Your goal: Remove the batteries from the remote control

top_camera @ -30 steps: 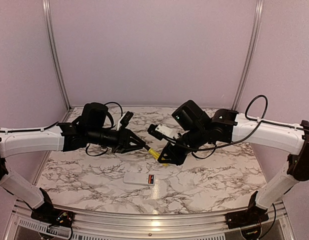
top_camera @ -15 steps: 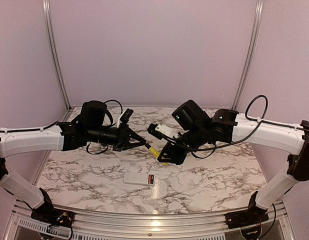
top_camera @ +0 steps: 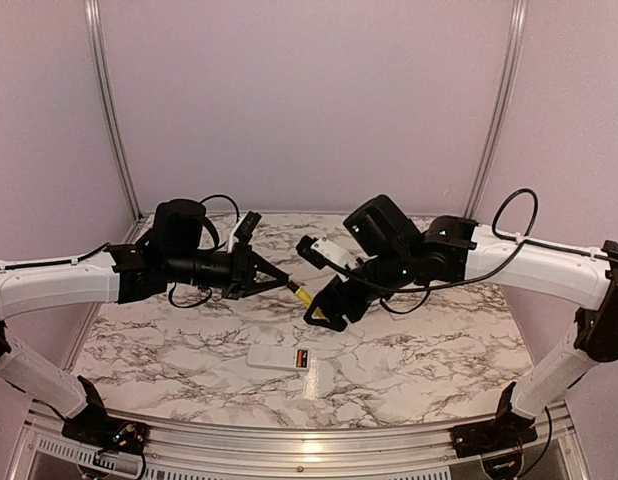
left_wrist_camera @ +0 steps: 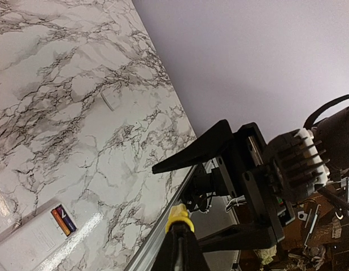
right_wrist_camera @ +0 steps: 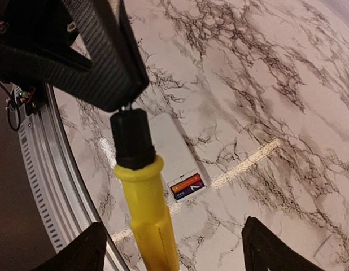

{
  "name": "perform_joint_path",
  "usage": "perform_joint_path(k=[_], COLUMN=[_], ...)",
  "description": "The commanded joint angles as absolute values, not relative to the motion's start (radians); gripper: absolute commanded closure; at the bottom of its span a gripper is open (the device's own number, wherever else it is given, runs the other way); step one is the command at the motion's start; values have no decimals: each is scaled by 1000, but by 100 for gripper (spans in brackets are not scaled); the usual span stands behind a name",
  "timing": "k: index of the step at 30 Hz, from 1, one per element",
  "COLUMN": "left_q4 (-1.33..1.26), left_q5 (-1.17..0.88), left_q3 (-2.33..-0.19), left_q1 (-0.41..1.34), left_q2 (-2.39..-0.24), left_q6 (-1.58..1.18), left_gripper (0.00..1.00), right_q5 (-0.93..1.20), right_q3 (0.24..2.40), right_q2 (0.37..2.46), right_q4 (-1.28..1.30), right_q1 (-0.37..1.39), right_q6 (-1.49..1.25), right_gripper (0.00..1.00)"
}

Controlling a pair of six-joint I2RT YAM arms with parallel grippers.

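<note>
left pincer (top_camera: 286, 285): it is pressing its fingers together on the black end of the yellow stick (right_wrist_camera: 149, 220) and holding it in the air over the marble table (top_camera: 439, 350)
right pincer (top_camera: 326, 312): its 2 fingers are standing wide apart, 1 on each side of the yellow part of the stick, and they are not touching it
yellow stick: it is reaching from the left pincer into the gap of the right pincer
remote control (top_camera: 279, 358): it is lying flat on the table below both pincers, on the side nearer to the arm bases and well apart from all fingers
batteries (right_wrist_camera: 186, 183): they are sitting inside the open bay at the end of the remote control that is lying under the right pincer
small white flat piece (left_wrist_camera: 110, 100): it is lying on the table well to the right of the remote control, away from both pincers
</note>
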State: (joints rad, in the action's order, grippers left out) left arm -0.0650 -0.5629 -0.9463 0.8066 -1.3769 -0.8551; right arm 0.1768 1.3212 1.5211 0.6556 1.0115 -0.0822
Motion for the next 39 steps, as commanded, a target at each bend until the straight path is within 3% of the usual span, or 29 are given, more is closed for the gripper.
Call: perform_joint_path(k=[1, 2, 4, 16, 26, 39], left_q4=[-87, -87, -88, -137, -309, -536], left_q5=[-534, -529, -521, -473, -422, -409], left_q3=[-934, -935, -939, -953, -966, -1015], left_q1=[801, 801, 799, 793, 799, 815], left_q2=[-1337, -1332, -1324, -1268, -1255, -1289], left_q6=[-835, -833, -829, -811, -847, -851], left_gripper=[100, 100, 100, 100, 100, 100], right_q5=[135, 130, 129, 259, 513, 638], right_q3=[1389, 1390, 1390, 1368, 1216, 1153], right_q2=[1492, 1487, 1475, 1361, 1260, 1254], right_q4=[628, 622, 608, 480, 158, -146], right_q1=[1013, 1009, 998, 825, 648, 630], right_q6=[-122, -129, -150, -317, -645, -1031], right_gripper=[11, 5, 1, 1, 1, 1])
